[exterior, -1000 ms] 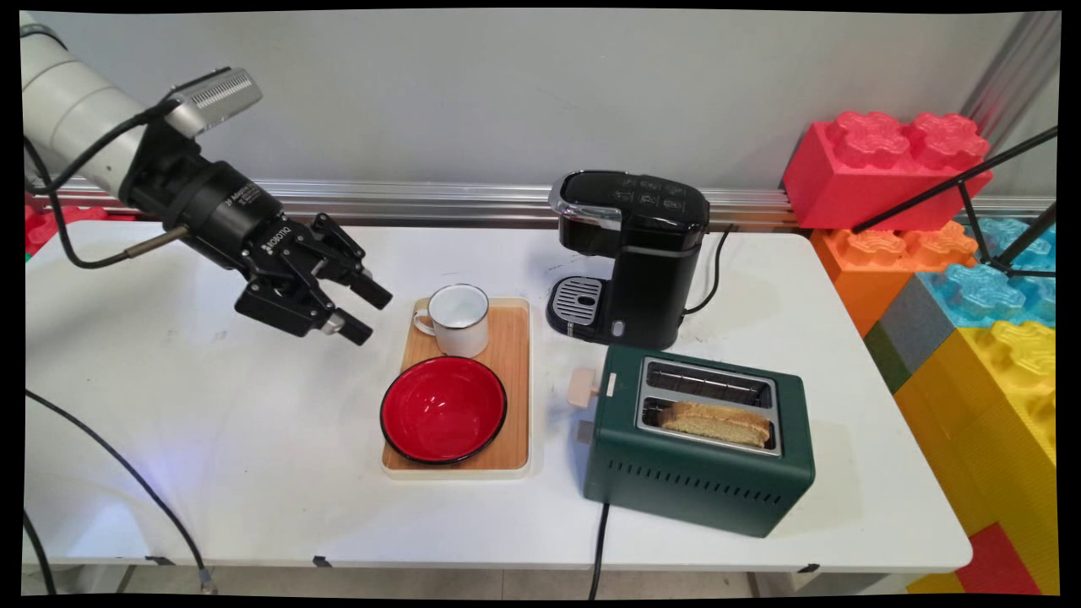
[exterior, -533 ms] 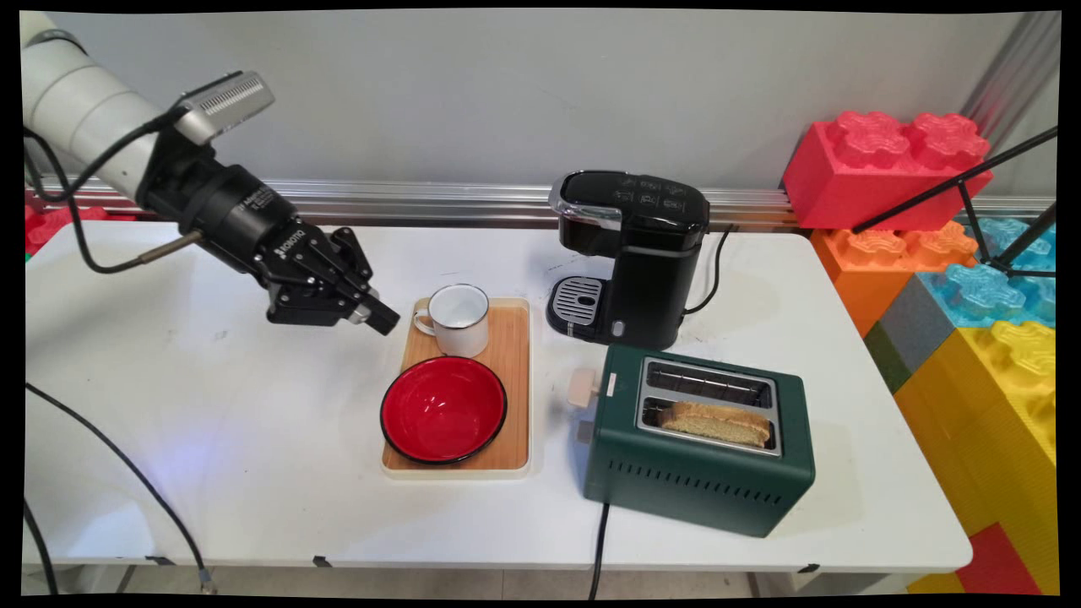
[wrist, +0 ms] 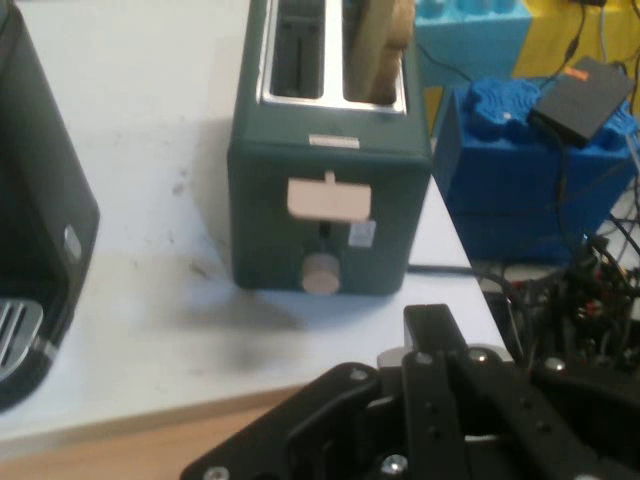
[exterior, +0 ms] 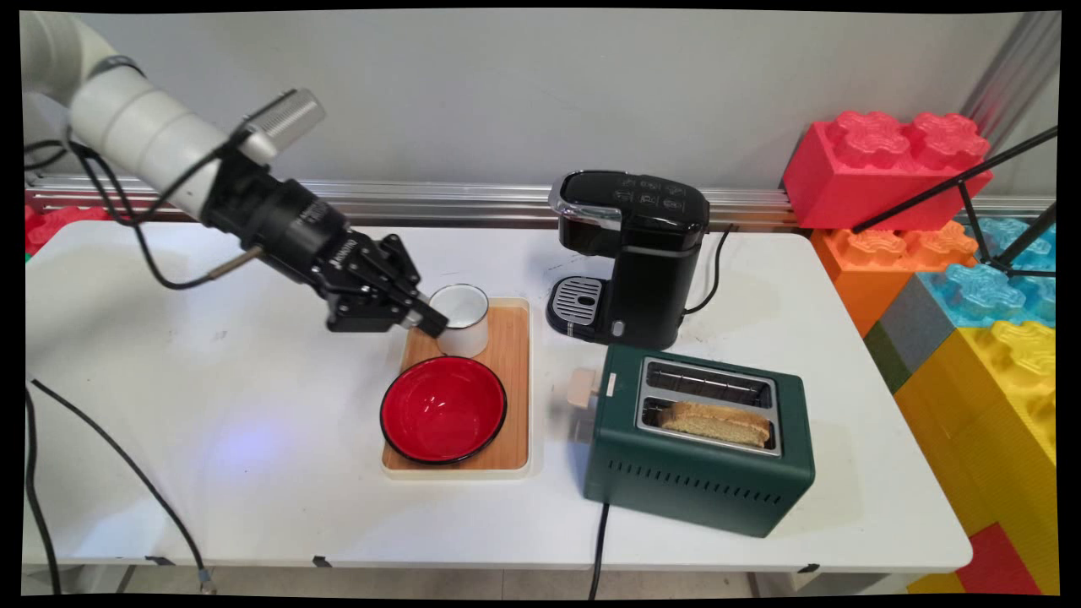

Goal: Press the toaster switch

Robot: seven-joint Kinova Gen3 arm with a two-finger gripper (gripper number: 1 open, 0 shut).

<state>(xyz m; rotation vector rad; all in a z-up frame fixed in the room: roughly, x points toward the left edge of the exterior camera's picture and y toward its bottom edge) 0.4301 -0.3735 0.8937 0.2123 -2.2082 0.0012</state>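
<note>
black gripper (exterior: 426,319) at the white enamel mug (exterior: 462,320), fingers drawn together at its left side; whether they pinch the handle cannot be told.

the round mug stands upright at the far end of the wooden tray (exterior: 512,393), a glossy red bowl (exterior: 443,409) in front of it toward the near edge. matte green toaster (exterior: 699,441) holds 1 bread slice (exterior: 718,422); black coffee maker (exterior: 629,257) near the table's (exterior: 253,439) far edge; left half open.

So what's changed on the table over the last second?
The tool has swung right from the open table to the white mug on the wooden tray, its fingers drawn together. Mug, red bowl, toaster and coffee maker stayed put.
</note>
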